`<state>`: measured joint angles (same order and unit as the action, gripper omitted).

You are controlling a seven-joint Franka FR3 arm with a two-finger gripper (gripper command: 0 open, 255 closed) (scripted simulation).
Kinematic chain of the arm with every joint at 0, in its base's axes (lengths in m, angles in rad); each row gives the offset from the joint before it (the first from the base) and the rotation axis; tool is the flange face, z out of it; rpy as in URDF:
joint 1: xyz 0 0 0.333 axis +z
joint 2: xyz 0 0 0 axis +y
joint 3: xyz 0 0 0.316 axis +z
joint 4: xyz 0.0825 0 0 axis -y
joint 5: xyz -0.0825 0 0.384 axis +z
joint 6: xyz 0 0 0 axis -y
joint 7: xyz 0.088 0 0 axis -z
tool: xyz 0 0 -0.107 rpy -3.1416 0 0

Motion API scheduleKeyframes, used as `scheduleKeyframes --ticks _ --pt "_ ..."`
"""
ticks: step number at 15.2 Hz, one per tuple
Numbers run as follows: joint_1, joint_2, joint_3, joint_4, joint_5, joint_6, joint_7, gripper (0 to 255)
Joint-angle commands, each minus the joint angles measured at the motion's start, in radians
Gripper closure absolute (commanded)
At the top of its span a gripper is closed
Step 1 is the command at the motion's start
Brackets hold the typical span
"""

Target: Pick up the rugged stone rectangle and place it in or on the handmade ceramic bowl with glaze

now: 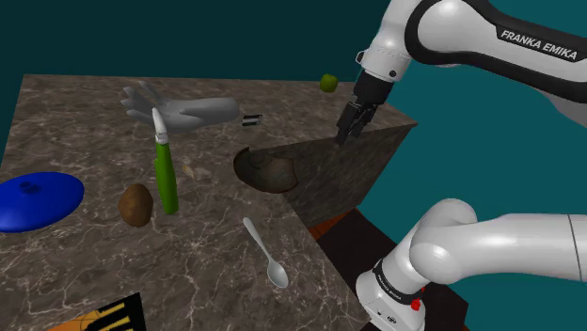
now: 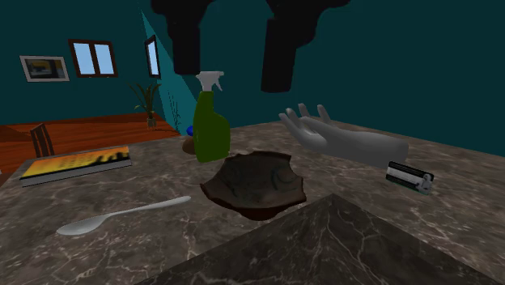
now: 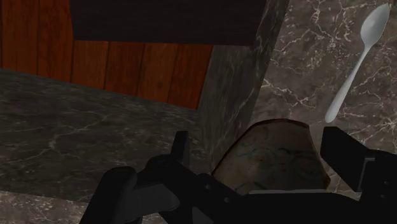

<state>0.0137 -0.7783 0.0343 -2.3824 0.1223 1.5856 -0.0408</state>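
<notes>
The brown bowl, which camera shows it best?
Second exterior view: the bowl shows nearly whole. In the shoulder view it shows smaller; in the wrist view the gripper covers part of it.

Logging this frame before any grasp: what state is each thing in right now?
gripper: open, holding nothing.
stone block: resting, not gripped.
bowl: upright, empty, at the counter's inner corner.
spray bottle: standing upright.
spoon: lying flat.
</notes>
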Motion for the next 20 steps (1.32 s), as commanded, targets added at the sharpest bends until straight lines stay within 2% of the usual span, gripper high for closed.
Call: scheduleKeyframes --ticks 1,11,20 --pt "0.000 0.000 0.000 0.000 0.000 0.000 0.000 0" --pt "0.035 0.326 0.158 0.116 0.030 0.214 0.135 0" --pt "0.054 0.667 0.274 0.328 -0.047 0.331 0.285 0"
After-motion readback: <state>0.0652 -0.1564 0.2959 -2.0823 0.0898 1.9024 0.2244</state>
